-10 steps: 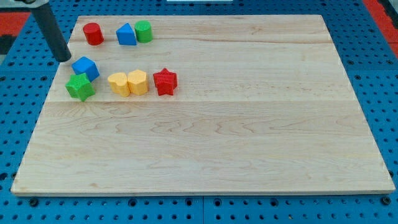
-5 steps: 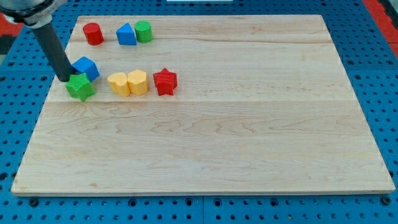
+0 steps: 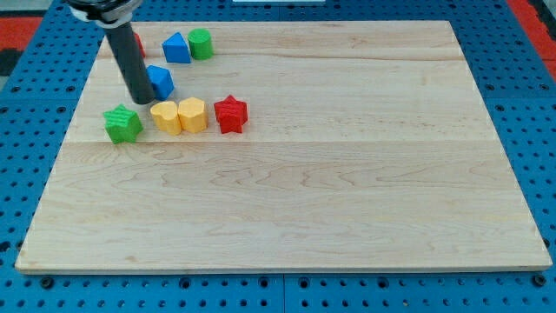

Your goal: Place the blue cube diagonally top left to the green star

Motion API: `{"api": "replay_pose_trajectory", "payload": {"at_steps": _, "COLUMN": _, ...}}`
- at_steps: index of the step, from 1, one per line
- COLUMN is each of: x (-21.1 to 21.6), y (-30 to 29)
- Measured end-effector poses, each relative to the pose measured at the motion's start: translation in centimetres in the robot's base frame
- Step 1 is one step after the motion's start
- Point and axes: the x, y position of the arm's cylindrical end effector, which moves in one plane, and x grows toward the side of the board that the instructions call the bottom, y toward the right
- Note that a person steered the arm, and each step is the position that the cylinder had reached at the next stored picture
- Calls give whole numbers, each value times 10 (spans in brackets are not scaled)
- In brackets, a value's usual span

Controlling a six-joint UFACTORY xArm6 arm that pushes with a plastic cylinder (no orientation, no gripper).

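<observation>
My tip (image 3: 142,98), a bare rod holding nothing, presses the blue cube's (image 3: 160,82) nine o'clock side, which sits at one o'clock of the green star (image 3: 122,123), so I judge I should circle to its three o'clock face and nudge gently toward eleven o'clock of the star.

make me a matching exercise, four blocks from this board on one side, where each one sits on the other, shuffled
Blocks:
1. blue cube
2. green star
3. red star
4. green cylinder

Places:
A. at the view's right end of the row, beside the two yellow blocks
B. near the view's top edge, against the blue triangular block
C. touching my tip on its right side in the view
D. furthest toward the view's left, alone by the board's edge

Pairs: 1-C, 2-D, 3-A, 4-B
</observation>
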Motion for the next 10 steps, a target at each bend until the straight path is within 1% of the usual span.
{"api": "replay_pose_trajectory", "payload": {"at_steps": 2, "x": -13, "y": 74}}
{"api": "replay_pose_trajectory", "payload": {"at_steps": 3, "x": -41, "y": 81}}
{"api": "replay_pose_trajectory", "payload": {"at_steps": 4, "x": -62, "y": 61}}
{"api": "replay_pose_trajectory", "payload": {"at_steps": 5, "x": -58, "y": 48}}
{"api": "replay_pose_trajectory", "payload": {"at_steps": 10, "x": -11, "y": -26}}
